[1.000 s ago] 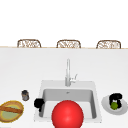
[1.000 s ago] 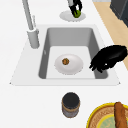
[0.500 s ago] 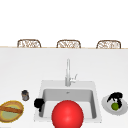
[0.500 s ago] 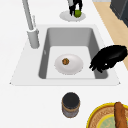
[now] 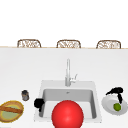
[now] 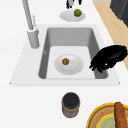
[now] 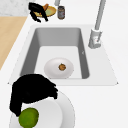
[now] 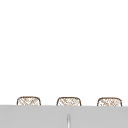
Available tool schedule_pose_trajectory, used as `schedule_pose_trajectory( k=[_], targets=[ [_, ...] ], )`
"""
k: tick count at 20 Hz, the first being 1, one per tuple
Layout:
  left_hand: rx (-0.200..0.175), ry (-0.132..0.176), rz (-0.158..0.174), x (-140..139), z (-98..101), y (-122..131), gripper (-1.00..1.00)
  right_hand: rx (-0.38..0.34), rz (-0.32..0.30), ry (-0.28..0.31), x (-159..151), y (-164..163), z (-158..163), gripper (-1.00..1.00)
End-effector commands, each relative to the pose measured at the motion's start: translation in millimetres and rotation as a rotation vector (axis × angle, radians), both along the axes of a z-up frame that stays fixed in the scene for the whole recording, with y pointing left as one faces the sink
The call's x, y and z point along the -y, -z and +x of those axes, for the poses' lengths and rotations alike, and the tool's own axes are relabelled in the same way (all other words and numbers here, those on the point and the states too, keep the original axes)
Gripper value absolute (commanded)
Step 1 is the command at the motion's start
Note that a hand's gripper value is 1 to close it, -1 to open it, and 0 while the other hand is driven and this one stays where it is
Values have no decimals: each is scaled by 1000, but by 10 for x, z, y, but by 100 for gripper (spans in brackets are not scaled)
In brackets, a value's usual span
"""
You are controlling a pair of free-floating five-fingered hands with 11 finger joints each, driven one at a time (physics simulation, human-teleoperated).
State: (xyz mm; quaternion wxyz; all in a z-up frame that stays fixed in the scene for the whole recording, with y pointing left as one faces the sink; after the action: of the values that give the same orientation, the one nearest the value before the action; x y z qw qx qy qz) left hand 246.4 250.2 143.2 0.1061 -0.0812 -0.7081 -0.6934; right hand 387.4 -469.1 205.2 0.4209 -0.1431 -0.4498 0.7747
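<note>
Fingers of the right hand (image 5: 115, 92) hang curled downward over the plate (image 5: 108, 105) at the sink's (image 5: 41, 100) three o'clock, their tips toward the sink, away from the lime (image 5: 117, 107) and not closed on it, as the right side view shows from close by. To do the grasp well, I judge the hand should come straight down with thumb and fingers on opposite sides of the lime, since a round fruit on a smooth plate could roll from a one-sided touch. The left hand (image 5: 38, 103) hovers at the sink's nine o'clock rim, fingers loosely bent, holding nothing. Counted: two hands, one lime, two white plates, the second (image 6: 68, 64) lying in the basin with one small brown thing (image 6: 65, 61) on it, one faucet (image 5: 68, 73), one dark jar (image 5: 25, 94), one yellow bowl (image 5: 11, 111) with a brown stick, one red ball (image 5: 67, 115), and three chair backs beyond the surface (image 5: 62, 62) at twelve o'clock.
</note>
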Motion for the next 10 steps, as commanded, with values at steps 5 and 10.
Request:
schedule_pose_trajectory(
  k=[5, 10],
  targets=[
    [0, 0, 0, 0, 0, 0, 0, 38, -5, 165, -74, -146, -109, -100],
    [0, 0, 0, 0, 0, 0, 0, 86, -61, 133, -284, -143, -295, -100]
  ],
)
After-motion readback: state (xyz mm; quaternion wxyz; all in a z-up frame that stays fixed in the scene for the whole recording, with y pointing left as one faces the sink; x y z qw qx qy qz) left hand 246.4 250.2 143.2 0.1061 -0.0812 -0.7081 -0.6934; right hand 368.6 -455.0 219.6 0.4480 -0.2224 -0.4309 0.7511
